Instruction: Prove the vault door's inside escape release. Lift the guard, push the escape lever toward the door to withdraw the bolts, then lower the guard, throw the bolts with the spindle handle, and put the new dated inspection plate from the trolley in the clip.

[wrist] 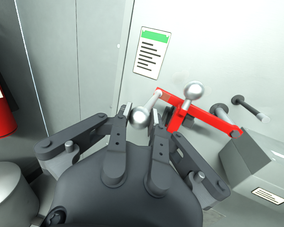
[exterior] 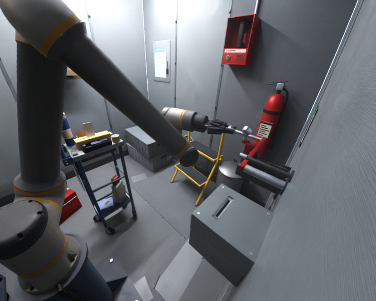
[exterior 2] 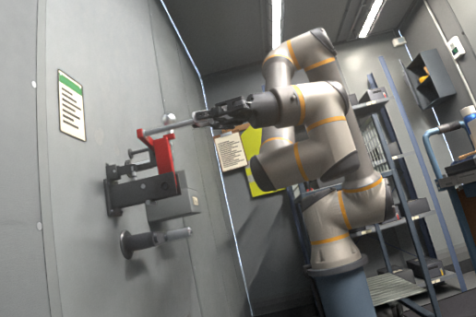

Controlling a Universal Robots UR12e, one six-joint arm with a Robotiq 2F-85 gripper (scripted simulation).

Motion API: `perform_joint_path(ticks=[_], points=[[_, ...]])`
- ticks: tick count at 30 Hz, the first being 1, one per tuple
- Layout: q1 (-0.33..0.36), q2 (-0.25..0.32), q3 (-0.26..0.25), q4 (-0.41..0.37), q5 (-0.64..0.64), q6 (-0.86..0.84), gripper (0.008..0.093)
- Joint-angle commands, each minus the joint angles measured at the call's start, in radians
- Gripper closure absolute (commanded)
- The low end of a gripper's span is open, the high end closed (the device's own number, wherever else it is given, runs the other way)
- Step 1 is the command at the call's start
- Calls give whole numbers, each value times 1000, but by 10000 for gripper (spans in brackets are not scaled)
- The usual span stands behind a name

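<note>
The red guard (wrist: 198, 113) (exterior 2: 157, 151) is hinged on the vault door above the grey bolt housing (wrist: 255, 160) (exterior: 230, 227), and two steel ball-ended rods rise from it. The ball knob (wrist: 139, 118) of the rod that points away from the door is gripped by my closed gripper (wrist: 140, 117) (exterior 2: 203, 117) (exterior: 228, 129). The other ball knob (wrist: 193, 90) (exterior 2: 169, 118) stands free nearer the door. The spindle handle (exterior 2: 154, 237) juts out below the housing. A green-topped plate (wrist: 152, 53) (exterior 2: 71, 105) hangs on the door above.
The blue trolley (exterior: 97, 175) stands across the room with boxes and a light plate (exterior: 88, 128) on top. A yellow step stool (exterior: 201, 162), a steel bin (exterior: 228, 173) and a red fire extinguisher (exterior: 269, 120) stand near the door.
</note>
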Motion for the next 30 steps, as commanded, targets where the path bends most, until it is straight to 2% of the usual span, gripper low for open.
perform_joint_path(ticks=[1,30], points=[[0,-5,-2,3,0,0,934],[-16,-138,8,127,16,0,934]])
